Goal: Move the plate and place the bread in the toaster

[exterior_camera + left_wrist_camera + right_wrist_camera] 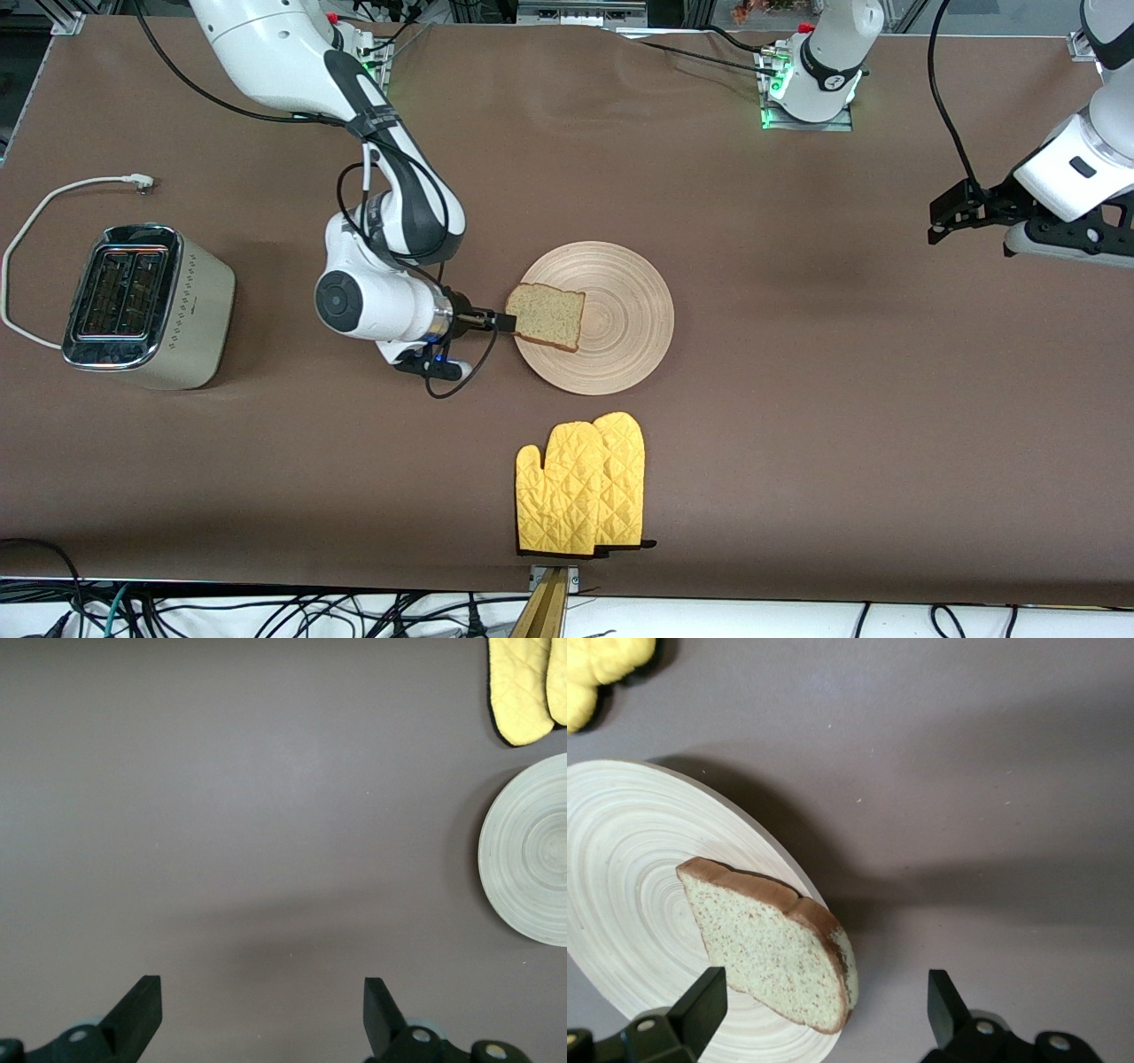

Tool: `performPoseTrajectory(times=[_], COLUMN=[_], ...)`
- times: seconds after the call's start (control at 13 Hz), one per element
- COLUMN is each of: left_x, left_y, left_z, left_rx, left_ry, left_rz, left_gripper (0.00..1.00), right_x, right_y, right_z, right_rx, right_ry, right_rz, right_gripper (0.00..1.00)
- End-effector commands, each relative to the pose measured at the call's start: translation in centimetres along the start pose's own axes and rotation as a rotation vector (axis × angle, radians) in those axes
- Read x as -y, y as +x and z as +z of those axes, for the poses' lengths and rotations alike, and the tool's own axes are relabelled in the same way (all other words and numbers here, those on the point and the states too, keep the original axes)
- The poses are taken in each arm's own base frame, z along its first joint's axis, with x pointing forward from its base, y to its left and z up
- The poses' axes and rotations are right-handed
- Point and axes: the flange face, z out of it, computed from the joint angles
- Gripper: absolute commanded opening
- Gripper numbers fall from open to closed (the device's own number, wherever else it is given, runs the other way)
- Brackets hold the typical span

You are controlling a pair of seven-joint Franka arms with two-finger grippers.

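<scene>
The round wooden plate (625,332) lies mid-table. On it rests the bread (547,316), a speckled slice with a dark crust, its edge sticking out over the plate's rim toward the right arm's end. My right gripper (507,320) is above that edge, open, with the slice not yet between its fingers (700,1003) and no contact visible. In the right wrist view the bread (766,948) overhangs the plate (620,868). The cream toaster (146,306) stands at the right arm's end, slots up. My left gripper (941,220) hangs open over bare table at the left arm's end and is moving.
Two yellow oven mitts (580,483) lie nearer the front camera than the plate. The toaster's white cord (27,257) loops on the table beside it. The left wrist view shows brown table, the plate (532,855) and the mitts (523,687) at its edge.
</scene>
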Motion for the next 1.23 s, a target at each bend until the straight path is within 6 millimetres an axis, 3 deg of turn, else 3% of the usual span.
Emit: performPoseTrajectory(times=[0.0, 0.54, 0.85, 1.0, 1.15], left_x=[-0.7, -1.1, -2.1, -1.9, -2.4], left_y=[-0.3, 0.7, 0.6, 0.6, 0.6], left_z=[-0.9, -1.1, -1.1, -1.0, -1.2], left_rx=[0.007, 0.016, 0.021, 0.023, 0.021], left_ry=[-0.014, -0.009, -0.005, -0.004, 0.044], left_rz=[-0.032, -0.026, -0.010, -0.010, 0.012], left_gripper=[1.00, 1.00, 1.00, 1.00, 1.00], right_x=[0.5, 1.2, 1.5, 1.5, 1.5], right_y=[-0.1, -0.8, -1.2, -1.2, -1.2], right_z=[1.7, 4.7, 5.1, 5.0, 5.0], right_rx=[-0.014, -0.006, 0.000, -0.001, 0.001], right_ry=[0.008, -0.013, -0.018, -0.017, -0.021], right_rz=[0.014, -0.002, -0.011, -0.013, -0.018], right_gripper=[1.00, 0.96, 0.35, 0.14, 0.01])
